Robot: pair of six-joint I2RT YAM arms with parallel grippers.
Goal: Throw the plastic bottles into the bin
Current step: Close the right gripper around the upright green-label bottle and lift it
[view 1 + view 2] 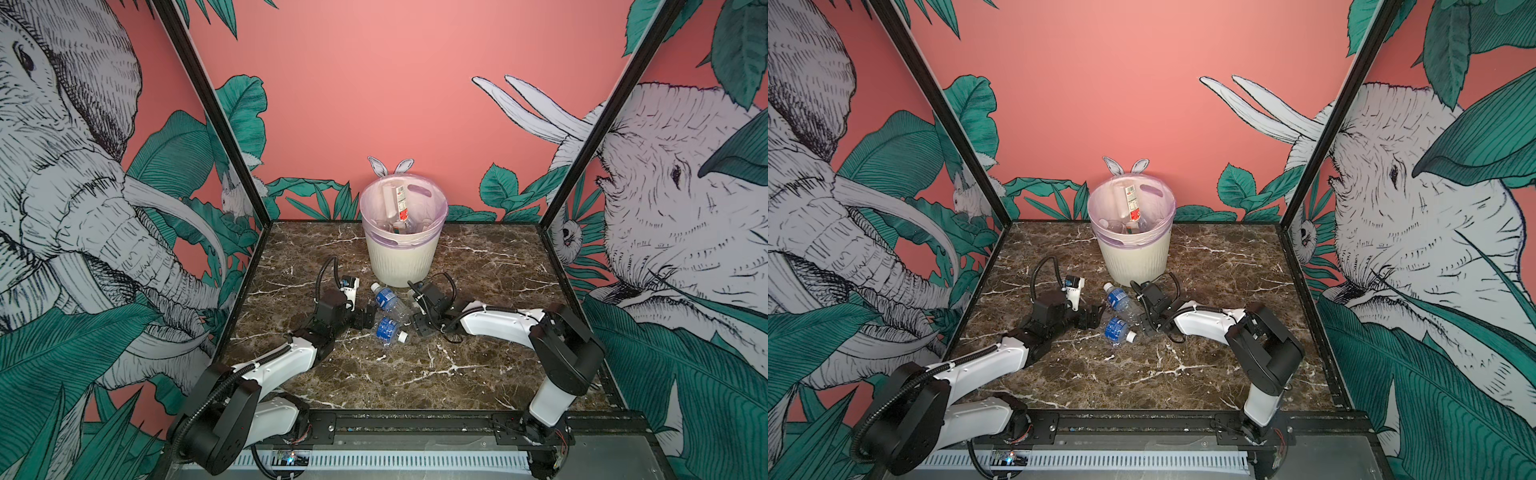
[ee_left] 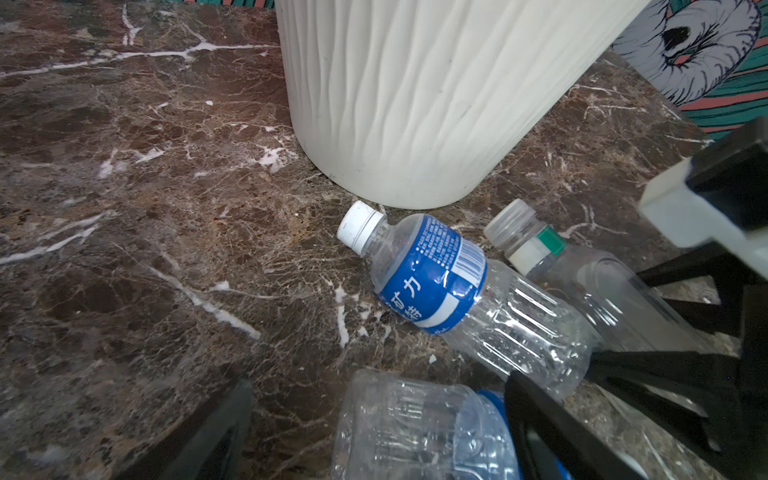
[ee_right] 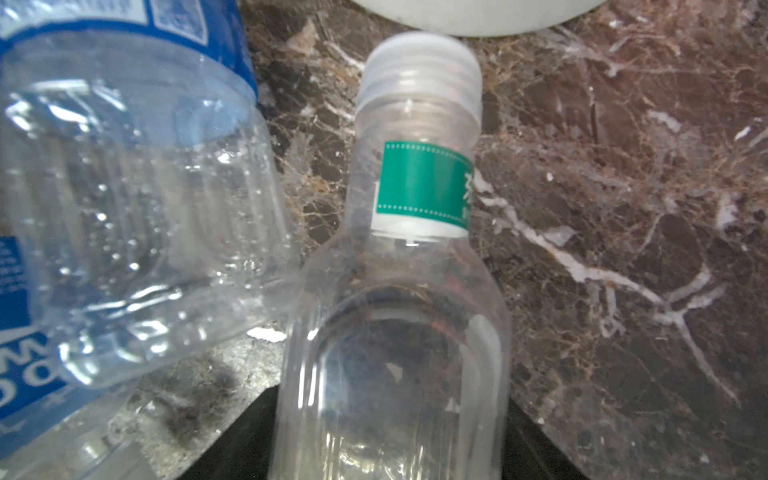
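Three plastic bottles lie on their sides on the marble table (image 1: 419,374), just in front of the bin (image 1: 401,266), and more bottles (image 1: 400,203) are already inside its lilac liner. All three look empty, so they should be very light. Their thin, clear walls will dent under a hard squeeze, and their smooth round sides will roll or squirt away if nudged off-centre.

The right gripper (image 3: 388,399) has its jaws on either side of the green-banded bottle (image 3: 399,311), whose cap points at the foot of the bin. The jaws sit low on the wide body, but the wrist view cuts them off, so I cannot tell whether they are pressing or only bracketing it. A mid-body hold there seems sound: the flatter panels give the pads something to seat on, whereas the narrow neck would pivot.

The left gripper (image 1: 365,319) is spread wide and holds nothing. The base of the nearer blue-label bottle (image 2: 415,428) lies between its fingers (image 2: 216,432). The ribbed lower half is the stiffest part of that bottle and the best place to grip — the glossy label would be slicker.

The farther blue-label bottle (image 2: 432,274) lies with its white cap almost against the bin. It touches the green-banded bottle, so lifting either one may set the other rolling.
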